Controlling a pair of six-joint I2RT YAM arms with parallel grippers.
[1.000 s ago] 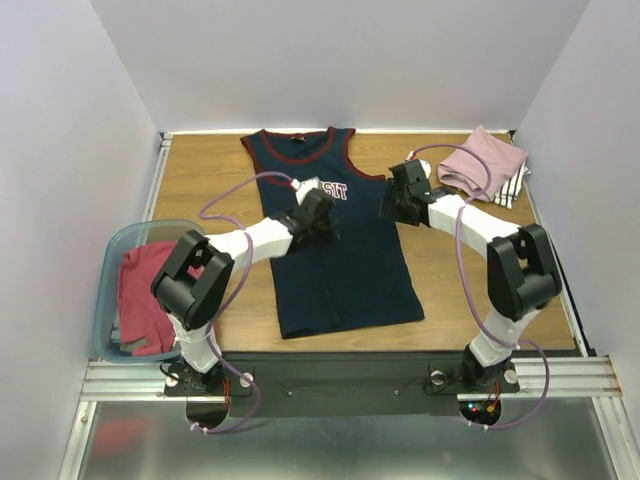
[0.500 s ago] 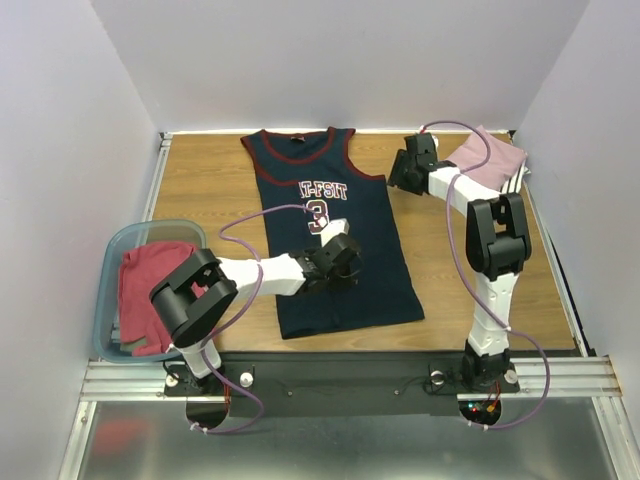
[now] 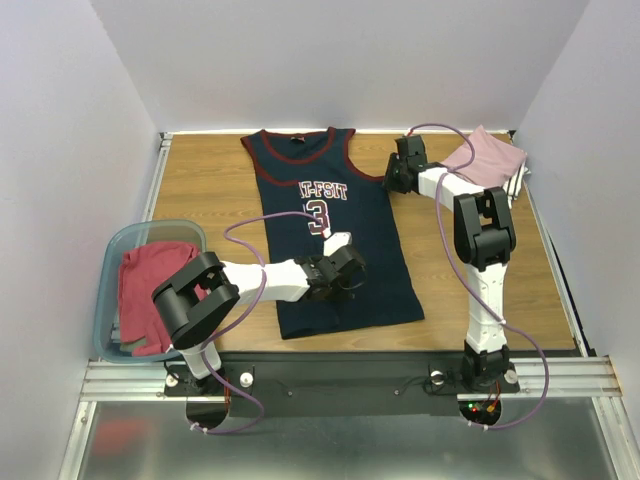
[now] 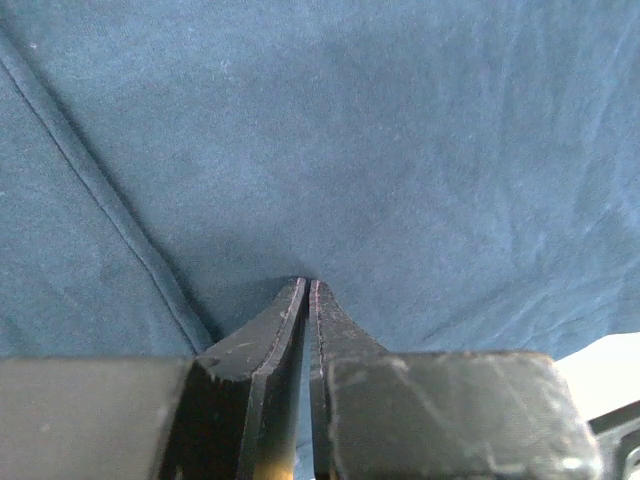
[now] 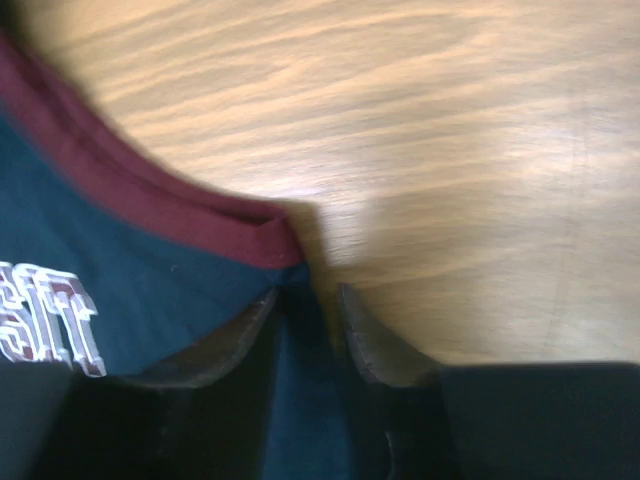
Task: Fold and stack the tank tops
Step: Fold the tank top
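The navy jersey [image 3: 372, 232] with maroon trim and a white "3" lies flat on the table's middle. My left gripper [image 3: 349, 268] presses on its lower half. In the left wrist view its jaws [image 4: 308, 283] are shut, with the tips resting on the navy cloth [image 4: 400, 150]. My right gripper [image 3: 393, 179] sits at the jersey's right armhole. Its jaws [image 5: 305, 291] stand apart, with the navy edge [image 5: 90, 250] under the maroon trim [image 5: 150, 205] between them. A folded dusty pink tank top [image 3: 488, 157] lies on a white striped one [image 3: 516, 186] at the back right. Red tops [image 3: 148, 295] fill the tub.
The translucent teal tub [image 3: 112, 262] stands at the left table edge. Bare wood [image 3: 205, 180] shows left of the jersey and in front of the pink stack [image 3: 450, 260]. White walls close in the back and sides. A metal rail [image 3: 340, 375] runs along the near edge.
My left gripper slid down the jersey from the chest to its lower half. My right gripper swung back to the right armhole edge and its jaws narrowed around the cloth.
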